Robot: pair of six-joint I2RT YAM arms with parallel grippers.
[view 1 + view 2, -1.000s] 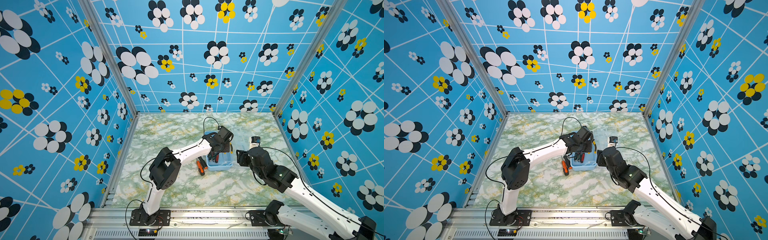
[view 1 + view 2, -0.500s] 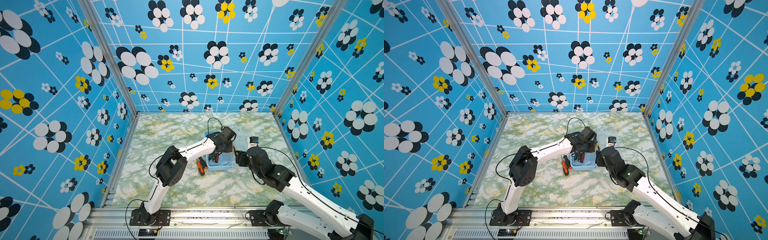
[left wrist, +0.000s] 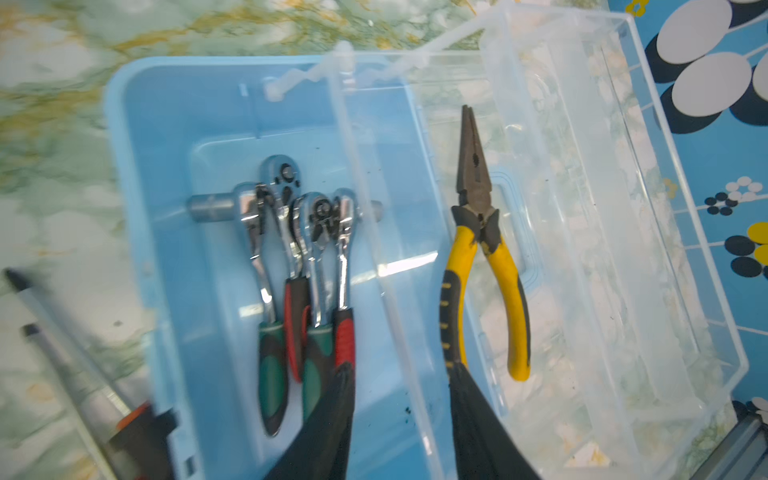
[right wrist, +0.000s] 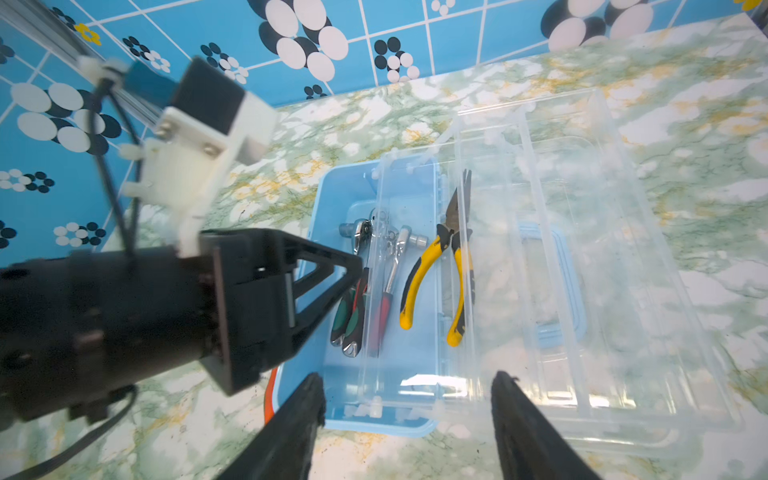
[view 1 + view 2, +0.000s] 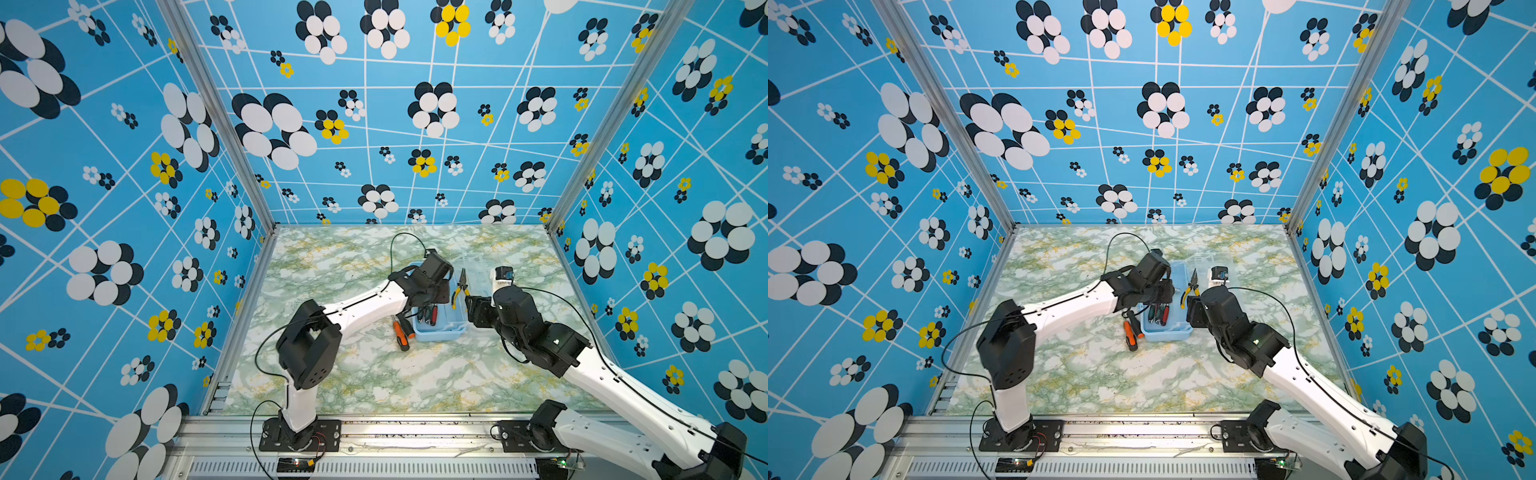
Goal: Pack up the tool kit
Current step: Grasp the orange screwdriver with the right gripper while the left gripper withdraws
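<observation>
Box (image 5: 436,336) of light-blue plastic stands open near the middle of the marble table (image 5: 374,374); its clear lid (image 3: 623,249) lies swung out flat to the right, a blue handle showing through it. Four ratchets (image 3: 299,249) lie side by side on the box floor, chrome heads far, green-black and red-black grips near. Pliers (image 3: 478,249) with yellow handles rest on the clear plastic just right of the box's right wall, nose pointing far; whether they overlap that wall I cannot tell. Two screwdrivers (image 5: 401,332), orange and black, lie on the table just left of the box, touching or nearly touching each other; in the left wrist view they are blurred.

Left gripper (image 3: 400,370) hangs over the near part of the box, reaching in from the left; its fingers (image 3: 332,415) stand apart with nothing between them, one over the ratchet grips, one over a pliers handle; whether either touches I cannot tell. Right gripper (image 4: 408,377) hovers at the near right of the box, over its near end and the lid's edge; its fingers are spread wide and empty, clear of the tools.
</observation>
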